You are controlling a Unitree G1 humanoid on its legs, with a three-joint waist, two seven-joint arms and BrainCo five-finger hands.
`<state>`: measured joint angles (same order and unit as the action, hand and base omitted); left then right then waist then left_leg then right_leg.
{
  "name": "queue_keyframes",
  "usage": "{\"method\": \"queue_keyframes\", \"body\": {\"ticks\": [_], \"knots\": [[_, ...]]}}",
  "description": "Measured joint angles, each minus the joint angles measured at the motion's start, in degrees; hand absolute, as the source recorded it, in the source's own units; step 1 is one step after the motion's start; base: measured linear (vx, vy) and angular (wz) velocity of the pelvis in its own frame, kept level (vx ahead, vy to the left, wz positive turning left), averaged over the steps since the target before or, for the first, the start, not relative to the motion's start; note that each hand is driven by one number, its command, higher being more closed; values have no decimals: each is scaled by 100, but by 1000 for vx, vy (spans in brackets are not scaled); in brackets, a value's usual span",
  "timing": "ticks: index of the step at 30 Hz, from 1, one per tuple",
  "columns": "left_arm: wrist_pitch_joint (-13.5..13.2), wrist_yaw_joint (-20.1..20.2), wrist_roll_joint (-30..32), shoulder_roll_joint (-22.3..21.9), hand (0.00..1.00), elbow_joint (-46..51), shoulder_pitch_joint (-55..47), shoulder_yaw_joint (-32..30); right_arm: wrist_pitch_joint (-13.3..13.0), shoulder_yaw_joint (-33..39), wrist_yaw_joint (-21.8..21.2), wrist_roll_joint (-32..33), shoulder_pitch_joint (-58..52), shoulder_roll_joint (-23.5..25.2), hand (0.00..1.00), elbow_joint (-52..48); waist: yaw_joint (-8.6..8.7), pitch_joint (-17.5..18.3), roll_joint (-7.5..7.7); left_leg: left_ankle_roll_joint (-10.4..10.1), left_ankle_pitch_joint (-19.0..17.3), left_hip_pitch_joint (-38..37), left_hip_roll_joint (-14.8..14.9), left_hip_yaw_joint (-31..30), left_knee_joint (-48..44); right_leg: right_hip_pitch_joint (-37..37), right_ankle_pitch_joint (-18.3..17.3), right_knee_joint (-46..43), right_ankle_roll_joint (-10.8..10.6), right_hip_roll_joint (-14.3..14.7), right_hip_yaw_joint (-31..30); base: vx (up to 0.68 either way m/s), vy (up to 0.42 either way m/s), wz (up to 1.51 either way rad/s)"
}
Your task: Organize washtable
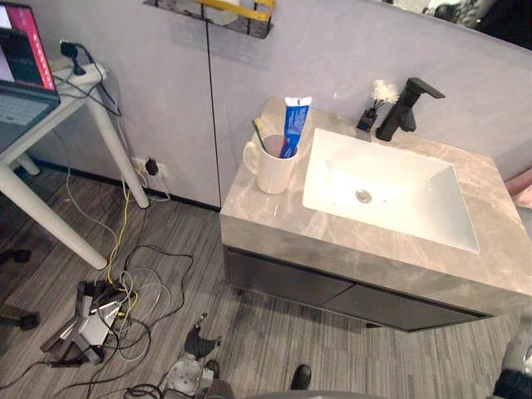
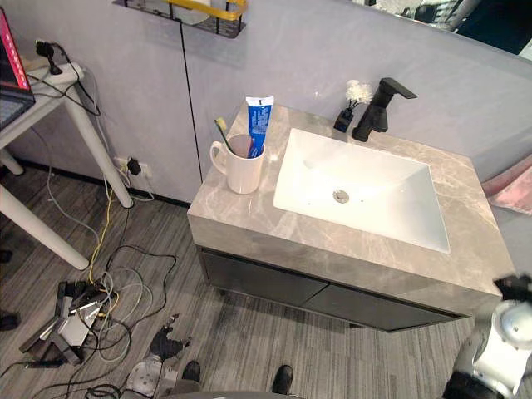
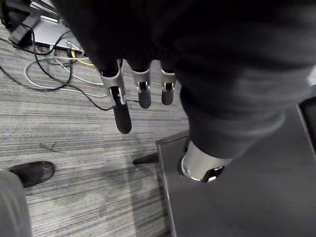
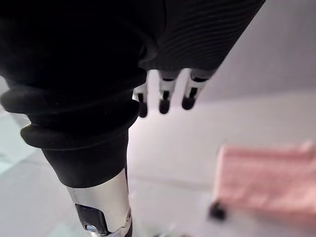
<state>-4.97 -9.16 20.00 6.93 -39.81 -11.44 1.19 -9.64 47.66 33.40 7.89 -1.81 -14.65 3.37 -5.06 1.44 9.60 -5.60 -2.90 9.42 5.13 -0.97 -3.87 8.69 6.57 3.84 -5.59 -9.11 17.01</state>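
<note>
A white mug [image 1: 274,166] stands at the left end of the grey marble washtable [image 1: 274,224]. A blue toothpaste tube [image 1: 293,125] and a toothbrush [image 1: 260,135] stick up out of it. Right of the mug lies the white sink [image 1: 391,187], with a black faucet [image 1: 403,108] behind it. A small black holder with a white tuft [image 1: 372,108] stands beside the faucet. A pink cloth [image 2: 511,187] lies at the far right. My left hand [image 3: 143,94] hangs open over the floor, low in front of the table [image 1: 193,366]. My right hand [image 4: 165,96] hangs open near the pink cloth [image 4: 266,177].
A white desk [image 1: 83,100] with a laptop [image 1: 21,75] stands at the left. Cables and a power strip [image 1: 91,316] litter the floor below it. A black wall shelf [image 1: 224,15] hangs above the table. Dark drawers [image 1: 332,291] sit under the counter.
</note>
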Motion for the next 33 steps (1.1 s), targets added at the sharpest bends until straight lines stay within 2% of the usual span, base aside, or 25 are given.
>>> {"method": "queue_keyframes", "body": {"ticks": [1,4,8,10,13,14,15,18,21,23,25,26,28,29,30,31,33], "knots": [[-37,-27,5,-65,0,-138,0,-152,144,96,142,-212,-134,191,0,253,19,15,-45,-16,9,-50,11,9,-4,-53,-10,-5,-11,4,7,0,0,0],[-57,-104,-35,-252,0,-435,40,-476,258,184,219,-334,-236,629,0,1010,79,76,-118,-24,11,-149,39,78,-6,-97,-80,-91,-11,-2,6,22,-4,-1],[-55,-96,-701,-442,0,-961,265,-1108,347,131,48,143,-462,1590,0,2362,100,124,-202,-36,-7,-232,90,118,-6,-155,-145,-153,18,-7,19,26,-1,-1],[-45,-87,-1353,-517,0,-1264,345,-1432,441,-132,-402,353,-650,1971,0,3439,112,114,-360,-5,-26,-341,92,132,2,-271,-145,-150,28,-14,25,52,-6,1],[-39,-69,-1833,-696,0,-1426,360,-1733,698,-328,-944,357,-732,1985,0,4456,99,197,-558,22,-88,-374,72,123,76,-362,-221,-140,-37,-75,115,16,2,11],[-39,9,-2017,-792,0,-1456,361,-1958,800,-408,-1247,353,-777,2013,0,4727,101,235,-619,25,-88,-378,14,76,135,-392,-242,-137,-40,-92,249,62,16,34],[-39,53,-2182,-850,100,-1482,365,-2141,848,-520,-1462,350,-816,2018,0,4933,105,246,-670,29,-85,-383,-19,-13,171,-468,-253,-124,-38,-119,385,80,16,45],[-43,53,-2544,-909,100,-1482,379,-2656,869,-952,-1833,281,-862,2027,0,5196,97,283,-727,52,-27,-407,-47,-219,187,-712,-364,-146,-82,-180,779,83,10,65],[-42,37,-2771,-905,100,-1482,364,-3004,836,-1326,-1995,203,-824,2043,0,5201,76,320,-732,90,40,-421,-129,-430,208,-858,-431,-180,-184,-258,1044,105,21,52],[-38,14,-2979,-872,100,-1416,370,-3064,805,-1692,-2012,45,-686,1994,0,5204,16,318,-717,120,77,-438,-216,-543,210,-934,-454,-184,-223,-331,1197,123,40,45],[-40,-129,-3296,-863,100,-955,382,-3039,766,-1977,-2007,-95,-625,1980,0,5199,-51,319,-706,127,99,-416,-302,-671,188,-1039,-491,-185,-277,-406,1390,66,28,45],[-49,-228,-3401,-868,100,-529,389,-3041,742,-2150,-1998,-197,-627,1977,0,5199,-63,308,-726,126,99,-383,-322,-711,163,-1073,-535,-216,-336,-444,1483,44,10,51],[-122,-587,-3454,-868,100,1104,388,-3033,728,-2627,-1977,-475,-619,1899,0,5191,-215,303,-727,126,100,-333,-378,-861,102,-1102,-653,-392,-382,-523,1663,48,16,48],[-184,-726,-3428,-866,100,1568,388,-3016,723,-2742,-1973,-584,-615,1893,0,5191,-221,303,-727,126,100,-298,-421,-906,70,-1116,-686,-429,-390,-543,1741,30,18,51],[-282,-916,-3383,-865,100,2543,382,-2996,706,-2920,-1970,-683,-611,1881,0,5191,-239,304,-723,126,99,-254,-423,-1022,34,-1148,-731,-491,-390,-573,1867,9,3,45],[-403,-1088,-3218,-858,100,3445,356,-3005,692,-2987,-1971,-813,-584,1879,0,5192,-263,304,-725,126,99,-216,-447,-1063,-9,-1153,-745,-526,-392,-594,1913,7,0,40],[-481,-1252,-2851,-863,100,4558,346,-2925,645,-3094,-1971,-852,-560,1846,0,5191,-329,250,-788,127,98,-219,-493,-1115,-21,-1184,-758,-569,-397,-629,1941,-14,15,21]]}}
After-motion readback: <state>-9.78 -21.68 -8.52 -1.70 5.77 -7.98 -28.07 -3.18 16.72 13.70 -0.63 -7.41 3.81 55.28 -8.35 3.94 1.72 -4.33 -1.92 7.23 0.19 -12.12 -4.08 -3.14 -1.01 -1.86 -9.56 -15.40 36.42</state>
